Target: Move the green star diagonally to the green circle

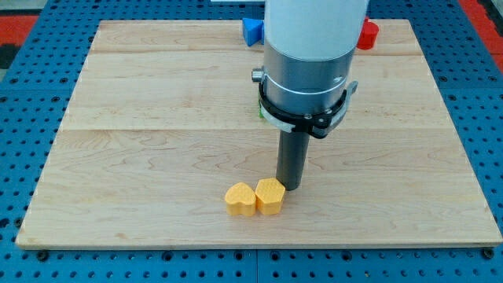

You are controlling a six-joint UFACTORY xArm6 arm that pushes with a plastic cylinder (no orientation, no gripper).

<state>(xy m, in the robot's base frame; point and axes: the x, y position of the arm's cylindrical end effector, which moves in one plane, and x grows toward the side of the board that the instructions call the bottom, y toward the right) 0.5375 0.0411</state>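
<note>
My tip point(290, 187) rests on the wooden board point(141, 141), just to the right of a yellow hexagon block point(269, 196) and close to touching it. A yellow heart-shaped block point(240, 199) sits against the hexagon's left side. A sliver of green point(260, 110) shows at the left edge of my arm's body; its shape is hidden, so I cannot tell whether it is the green star or the green circle. No other green block shows.
A blue block point(251, 30) lies at the view's top, partly behind my arm. A red block point(368, 33) lies at the top right of the arm. The large arm body point(306, 63) covers the board's upper middle.
</note>
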